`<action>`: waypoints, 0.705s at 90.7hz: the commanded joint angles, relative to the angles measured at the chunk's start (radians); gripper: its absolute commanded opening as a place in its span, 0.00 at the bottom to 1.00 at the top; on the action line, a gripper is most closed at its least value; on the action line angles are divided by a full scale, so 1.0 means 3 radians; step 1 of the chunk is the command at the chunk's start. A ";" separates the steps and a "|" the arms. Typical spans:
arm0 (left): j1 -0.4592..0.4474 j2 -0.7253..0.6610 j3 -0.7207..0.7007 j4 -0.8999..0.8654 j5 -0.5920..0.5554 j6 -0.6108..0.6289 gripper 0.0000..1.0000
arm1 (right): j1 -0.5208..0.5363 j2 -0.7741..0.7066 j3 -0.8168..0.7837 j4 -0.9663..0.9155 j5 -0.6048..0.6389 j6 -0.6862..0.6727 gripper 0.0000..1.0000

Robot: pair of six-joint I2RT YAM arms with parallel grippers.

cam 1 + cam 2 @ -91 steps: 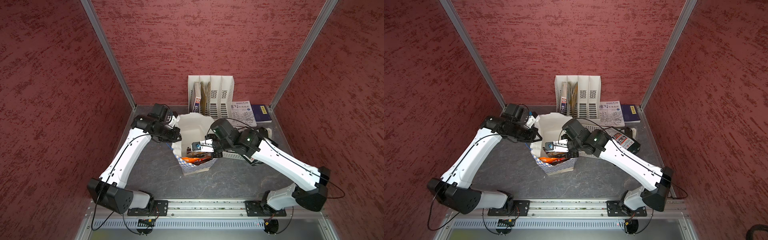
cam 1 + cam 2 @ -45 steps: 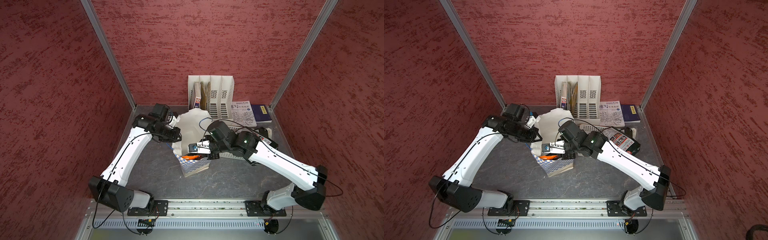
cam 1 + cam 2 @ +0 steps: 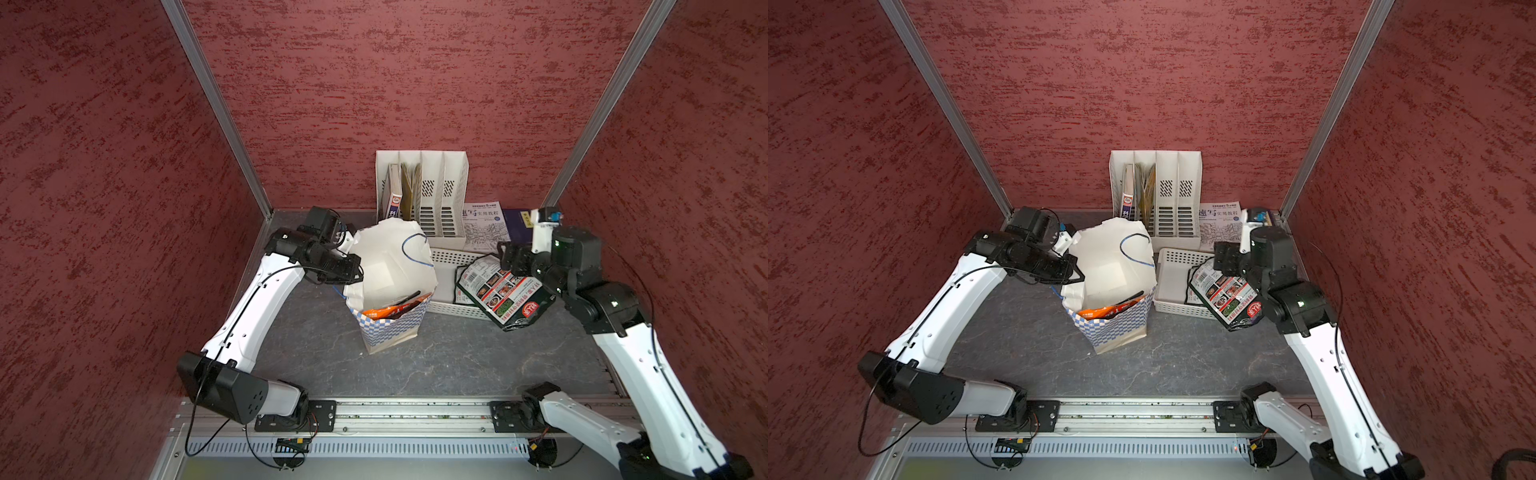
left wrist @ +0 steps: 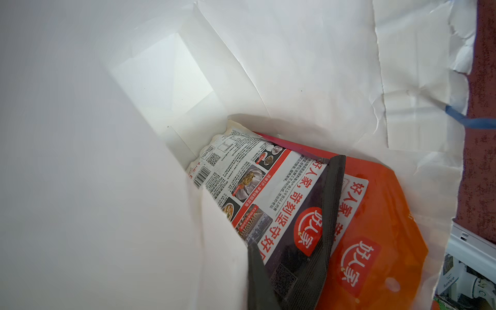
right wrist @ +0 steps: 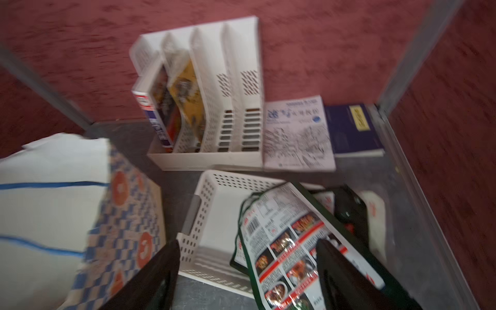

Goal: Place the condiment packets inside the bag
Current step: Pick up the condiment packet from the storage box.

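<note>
- Condiment packets [image 4: 357,228]: two are sitting inside the bag [image 3: 390,266] already – orange pkt [image 4: 389,214] w/ a black pkt [image 4: 300,209] leaning over it, both slanting down vs. the white wall.
- Upright mid-table, the bag is gaping; L gripper [image 3: 351,270] is pinching its rim, jaws pressed together on the paper, prob. to hold the mouth open for drops.
- Third pkt [image 3: 505,297], black, is lying half out of the white basket [image 3: 449,253] just beside the bag, overhanging its rim – easy to grab.
- R gripper [image 5: 247,241] is hovering over it, jaws spread wide, gripping nothing; prob. lining up the next pick.
- File organizer [image 3: 432,199] & books [image 3: 482,224] are standing behind, not part of the job.
</note>
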 commanded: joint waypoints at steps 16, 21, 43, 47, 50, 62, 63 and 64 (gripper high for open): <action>-0.0018 -0.0056 0.0052 0.0113 0.0023 0.0050 0.00 | -0.1520 -0.0651 -0.1015 -0.0456 -0.0875 0.1170 0.89; -0.0016 -0.0084 0.0030 0.0122 0.0020 0.0047 0.00 | -0.1614 -0.0752 -0.1125 -0.0468 -0.0963 0.1269 0.89; -0.0018 -0.0116 -0.0027 0.0139 0.0024 0.0040 0.00 | -0.1627 -0.0957 -0.1690 -0.0200 -0.1466 0.1604 0.84; -0.0017 -0.0113 -0.0021 0.0136 0.0023 0.0039 0.00 | -0.1629 -0.0981 -0.1839 -0.0080 -0.1593 0.1694 0.83; -0.0017 -0.0109 -0.0014 0.0134 0.0024 0.0035 0.00 | -0.1625 -0.1000 -0.1943 -0.0013 -0.1629 0.1753 0.82; -0.0014 -0.0106 0.0001 0.0119 0.0013 0.0036 0.00 | -0.1628 -0.1060 -0.2173 0.0204 -0.1757 0.1913 0.74; -0.0016 -0.0105 -0.0003 0.0119 0.0011 0.0038 0.00 | -0.1625 -0.1062 -0.2188 0.0228 -0.1769 0.1923 0.73; -0.0018 -0.0105 -0.0004 0.0119 0.0008 0.0039 0.00 | -0.1623 -0.1060 -0.2195 0.0251 -0.1783 0.1930 0.72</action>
